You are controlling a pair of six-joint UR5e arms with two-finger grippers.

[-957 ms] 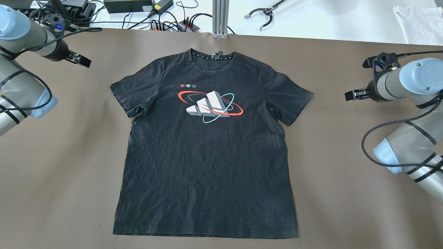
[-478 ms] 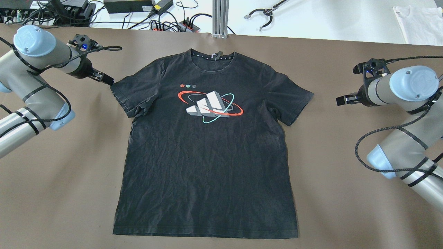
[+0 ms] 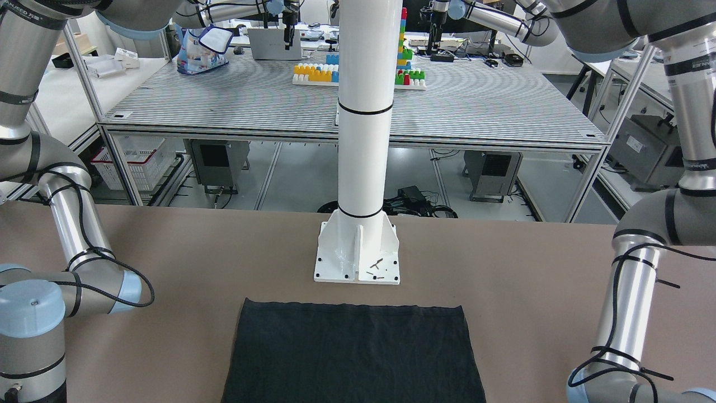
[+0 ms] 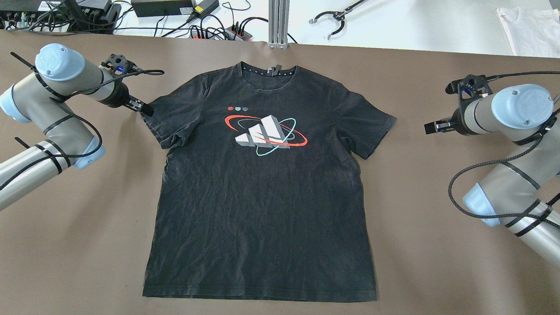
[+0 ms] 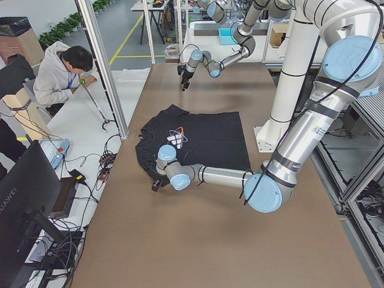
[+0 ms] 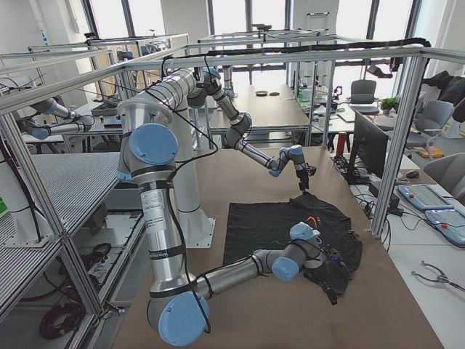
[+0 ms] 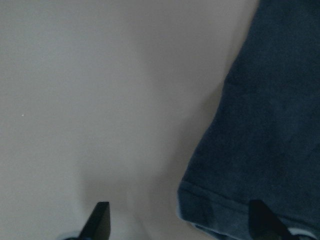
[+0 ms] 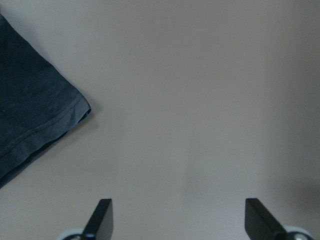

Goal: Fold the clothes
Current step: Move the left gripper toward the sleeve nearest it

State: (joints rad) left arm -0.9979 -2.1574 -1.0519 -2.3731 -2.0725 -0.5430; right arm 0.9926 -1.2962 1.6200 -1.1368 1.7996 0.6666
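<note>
Showing the print [image 4: 266,130] on the black shirt [image 4: 262,205] from overhead. Holding left pincer [image 7: 181,220] spread across the sleeve [image 7: 260,125] edge, right pincer [image 8: 175,216] spread above brown worktop [image 4: 437,227].

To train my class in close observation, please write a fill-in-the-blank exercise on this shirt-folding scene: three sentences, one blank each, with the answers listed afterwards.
1. The black T-shirt lies spread flat on the brown table with its printed logo facing ____.
2. The left gripper is at the edge of one ____ of the shirt.
3. The right gripper is over bare table, clear of the shirt, and its jaws are ____.

Missing words: up; sleeve; open.
</note>
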